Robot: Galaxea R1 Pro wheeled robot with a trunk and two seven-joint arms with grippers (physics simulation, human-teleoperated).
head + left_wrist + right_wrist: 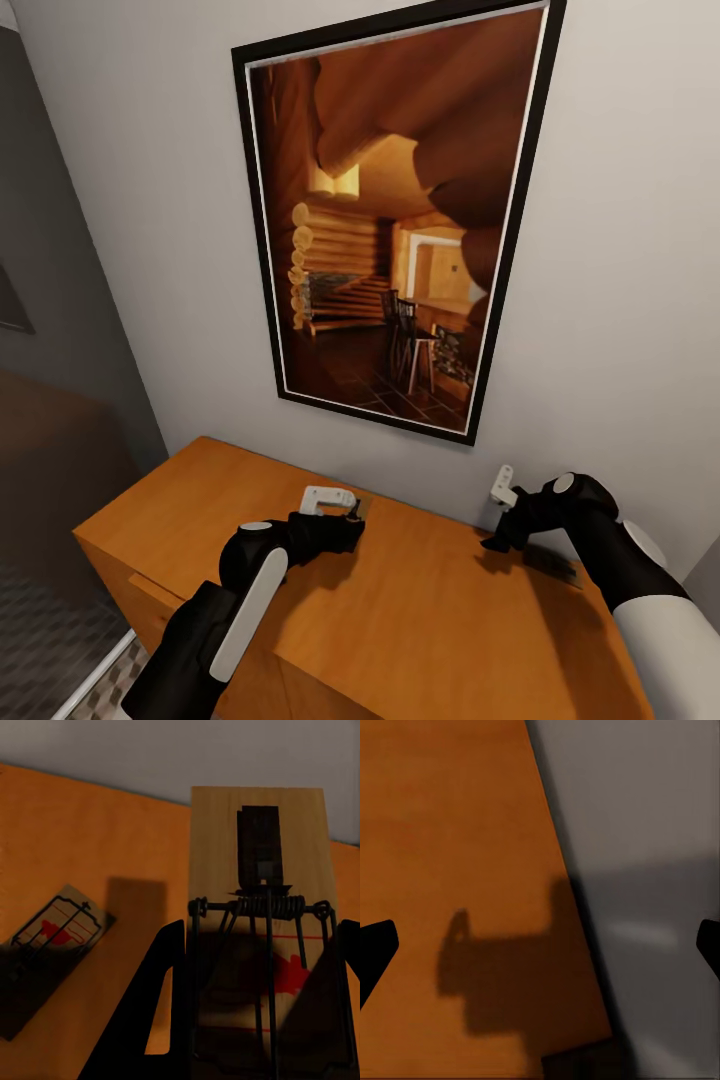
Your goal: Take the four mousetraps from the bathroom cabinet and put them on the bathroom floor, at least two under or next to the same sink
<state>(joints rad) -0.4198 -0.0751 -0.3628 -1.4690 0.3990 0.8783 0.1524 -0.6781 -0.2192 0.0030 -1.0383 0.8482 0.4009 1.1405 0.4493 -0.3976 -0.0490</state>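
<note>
The left gripper (259,1012) clamps a mousetrap (259,862) over the cabinet (420,620) top, ready for carrying; the right gripper (540,945) hangs wide open near another mousetrap (552,562).

Orange cabinet (457,832) top, grey wall (645,832), tool (544,945) fingertips spread

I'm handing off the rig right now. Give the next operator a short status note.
Left gripper: jaws hold a mousetrap raised above the cabinet top.
Right gripper: open, empty, over the cabinet's back edge by the wall.
Second mousetrap lies flat nearby on the cabinet.
Done: no trap seen on the floor yet.
Left: move four traps to the bathroom floor, two by one sink.
</note>
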